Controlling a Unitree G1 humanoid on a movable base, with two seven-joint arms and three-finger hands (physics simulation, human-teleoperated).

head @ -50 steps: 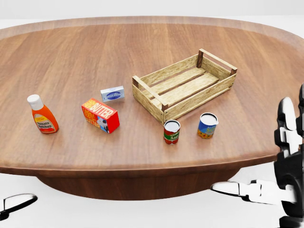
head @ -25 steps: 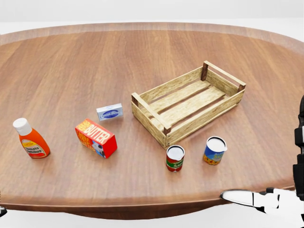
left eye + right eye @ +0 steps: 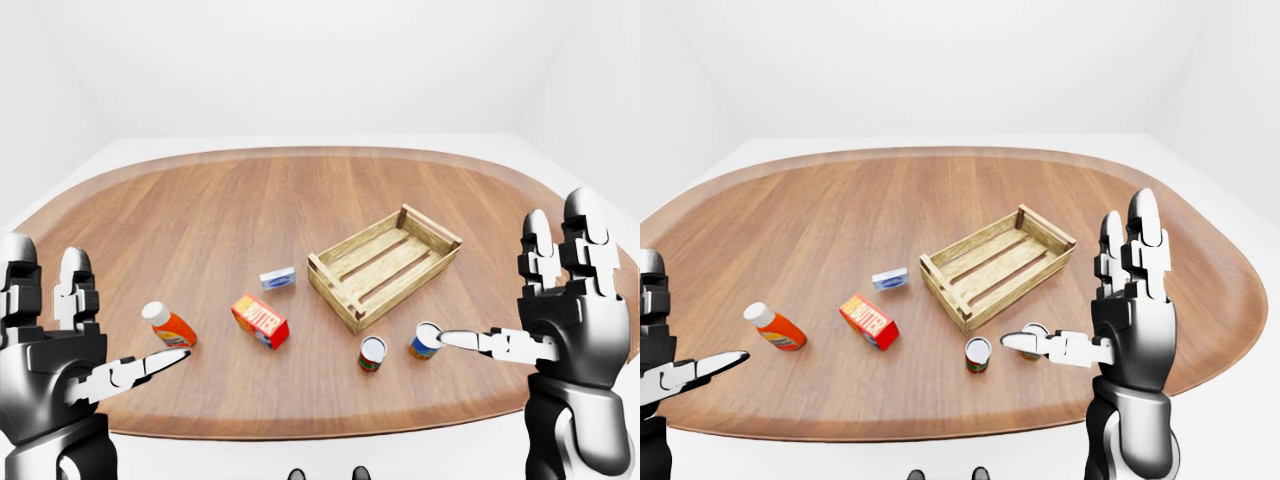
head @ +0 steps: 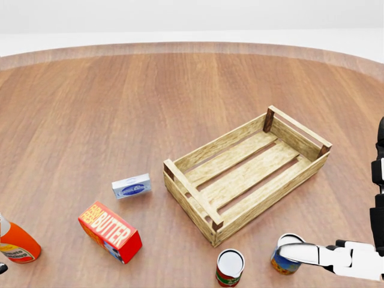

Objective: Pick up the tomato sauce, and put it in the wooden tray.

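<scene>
The tomato sauce is a small can with a red and green label and a white lid. It stands upright on the wooden table, just below the near corner of the wooden tray in the left-eye view. The slatted tray holds nothing. My right hand is open, raised at the right edge of the table, its thumb reaching toward a blue and yellow can. My left hand is open at the lower left, off the table's near edge. Neither hand touches the tomato sauce.
An orange ketchup bottle stands at the left, near my left thumb. A red and yellow butter box and a small blue and white box sit between the bottle and the tray. The table's rounded edge runs just before both hands.
The camera has moved closer to the table: everything slid down and grew in the head view, and the near table edge left the picture. My right thumb now overlaps the blue can.
</scene>
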